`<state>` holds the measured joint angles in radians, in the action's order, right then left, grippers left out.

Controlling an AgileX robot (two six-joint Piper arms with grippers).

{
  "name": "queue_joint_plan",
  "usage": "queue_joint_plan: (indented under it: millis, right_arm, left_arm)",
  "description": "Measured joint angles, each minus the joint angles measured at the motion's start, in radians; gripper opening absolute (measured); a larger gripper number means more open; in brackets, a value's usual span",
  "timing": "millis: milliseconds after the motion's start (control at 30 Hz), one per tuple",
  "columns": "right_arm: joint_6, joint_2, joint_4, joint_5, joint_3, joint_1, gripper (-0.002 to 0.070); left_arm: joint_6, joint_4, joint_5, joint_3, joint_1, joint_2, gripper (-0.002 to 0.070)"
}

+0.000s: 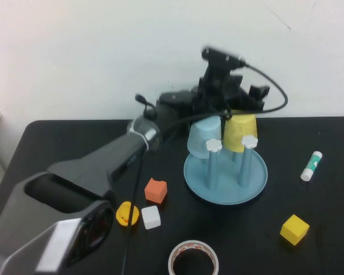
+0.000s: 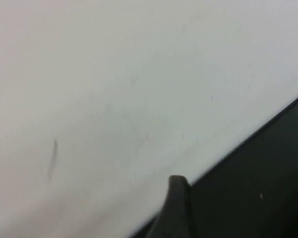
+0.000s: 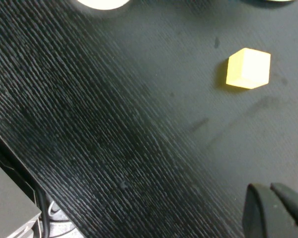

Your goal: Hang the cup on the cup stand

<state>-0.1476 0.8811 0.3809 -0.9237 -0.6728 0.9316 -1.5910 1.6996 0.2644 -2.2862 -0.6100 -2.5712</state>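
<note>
A: Where's the yellow cup (image 1: 241, 132)?

B: Upside down over one of the far posts of the cup stand (image 1: 225, 179), right beside a pale blue translucent cup (image 1: 203, 136) that sits the same way on the neighbouring post. Two nearer posts stand bare, each topped with a white flower cap.

A: And the left gripper (image 1: 229, 106)?

B: Just behind the stand, directly over the yellow cup's upturned base. Its jaws are spread wide, but I can't make out whether they touch the cup. The left wrist view gives only wall, table edge and one dark fingertip (image 2: 176, 208).

A: The right gripper (image 3: 275, 210)?

B: Clenched, empty, high over the black table (image 3: 114, 124), well clear of the stand, with a yellow cube (image 3: 248, 68) nearby.

A: Anything else around the stand?

B: On its left, an orange block (image 1: 155, 191), a white cube (image 1: 151, 217) and a small yellow duck-like toy (image 1: 126, 214). In front of it, a roll of tape (image 1: 193, 258). To its right, a glue stick (image 1: 311, 165).
</note>
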Motion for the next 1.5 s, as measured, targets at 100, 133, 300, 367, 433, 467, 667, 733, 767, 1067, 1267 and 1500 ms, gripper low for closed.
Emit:
queue_joint_plan:
  millis: [100,133,300,367,433,467,667,733,767,1067,1267,1500]
  right_arm:
    - [0.000,0.000,0.000,0.005,0.000,0.000,0.0000]
    - [0.000,0.000,0.000,0.005,0.000,0.000,0.0000]
    - [-0.036,0.000,0.000,0.008,0.000,0.000,-0.0001]
    - [-0.042,0.000,0.000,0.016,0.000,0.000,-0.0001]
    - [-0.046,0.000,0.006,0.024,0.000,0.000,-0.0001]
    - [-0.046,0.000,0.018,0.031,0.000,0.000,-0.0001]
    - [-0.048,0.000,0.162,0.120,0.000,0.000,-0.0001]
    - [-0.065,0.000,0.222,0.155,0.000,0.000,-0.0001]
    - [-0.083,0.000,0.249,0.171,0.000,0.000,-0.0001]
    - [-0.279,-0.013,0.481,0.146,-0.094,0.000,-0.0001]
    - [-0.460,-0.083,0.567,0.139,-0.157,0.000,-0.0001]
    - [-0.625,-0.193,0.650,0.180,-0.159,0.000,-0.0001]
  left_arm:
    - [0.000,-0.101,-0.004,0.000,0.000,0.068,0.0445]
    - [0.002,-0.156,-0.004,0.000,0.000,0.100,0.0398]
    - [0.100,-0.529,0.080,0.000,0.002,0.302,0.0174]
    - [0.210,-0.702,0.163,0.000,0.012,0.395,0.0088]
    - [0.312,-0.843,0.265,-0.002,0.028,0.475,0.0041]
    - [0.365,-0.914,0.326,-0.004,0.039,0.517,0.0027]
    - [0.710,-1.280,0.592,-0.008,0.117,0.721,0.0004]
    - [0.810,-1.381,0.629,-0.008,0.146,0.774,0.0003]
    - [0.850,-1.426,0.645,-0.008,0.161,0.804,0.0002]
    - [0.987,-1.571,0.827,-0.008,0.250,1.110,0.0001]
    - [1.075,-1.717,0.811,0.139,0.250,1.318,0.0001]
    - [1.185,-1.860,0.604,0.552,0.250,1.631,0.0000]
